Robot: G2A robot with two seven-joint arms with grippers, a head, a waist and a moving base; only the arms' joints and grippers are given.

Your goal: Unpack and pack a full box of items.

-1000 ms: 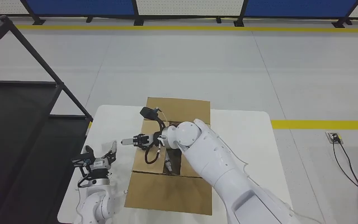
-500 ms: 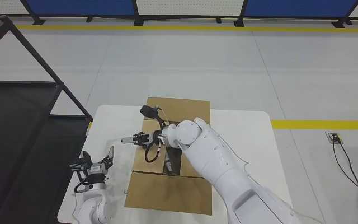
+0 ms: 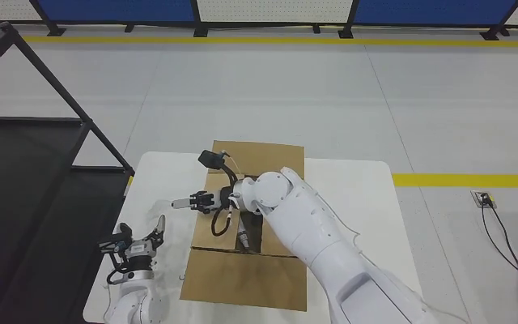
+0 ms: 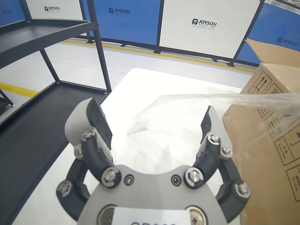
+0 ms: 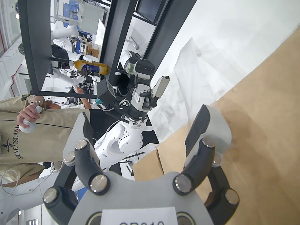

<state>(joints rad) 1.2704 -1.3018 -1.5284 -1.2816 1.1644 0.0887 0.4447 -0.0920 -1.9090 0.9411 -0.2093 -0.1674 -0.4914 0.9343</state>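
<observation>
Left gripper [image 4: 151, 108], tabletop [image 3: 356, 194] 8 o'clock: jaws wide, empty. Right gripper [image 5: 144, 113] at 9 o'clock edge of cardboard box [image 3: 243, 279]: jaws wide, empty. Clear plastic bag [image 4: 178, 115] between them.

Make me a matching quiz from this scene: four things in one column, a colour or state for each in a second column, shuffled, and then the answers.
Things
1. cardboard box
2. left pincer
3. plastic film
4. shelf rack

Colour or state
A. black, standing beside the table
B. see-through
C. brown, top flaps open
D. fingers spread, holding nothing

Pairs: 1-C, 2-D, 3-B, 4-A
</observation>
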